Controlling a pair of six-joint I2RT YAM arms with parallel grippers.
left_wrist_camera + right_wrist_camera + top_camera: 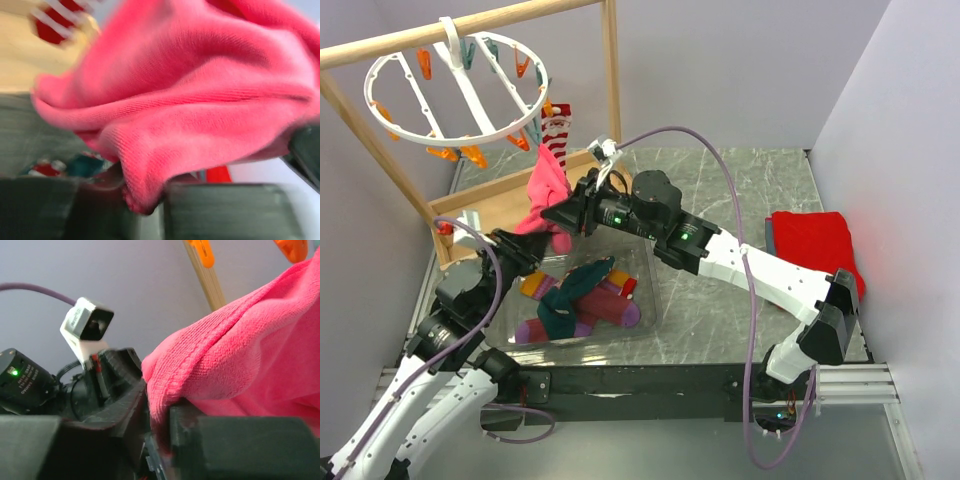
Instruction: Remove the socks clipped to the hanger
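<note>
Left gripper [145,200] and right gripper [160,435] both seem clamped on the pink sock [545,190] between their fingers, so opposite tugs might yank the hanger [470,95].

Pink sock [200,100] blurred, cropped by frame edges; covers my L gripper [145,212] tips; striped sock [55,20] just a smear.

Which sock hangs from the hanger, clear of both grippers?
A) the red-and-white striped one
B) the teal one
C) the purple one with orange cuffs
A: the striped sock dangles below the right rim of the hanger; the teal sock and purple sock lie together lower down, near the arms.
</note>
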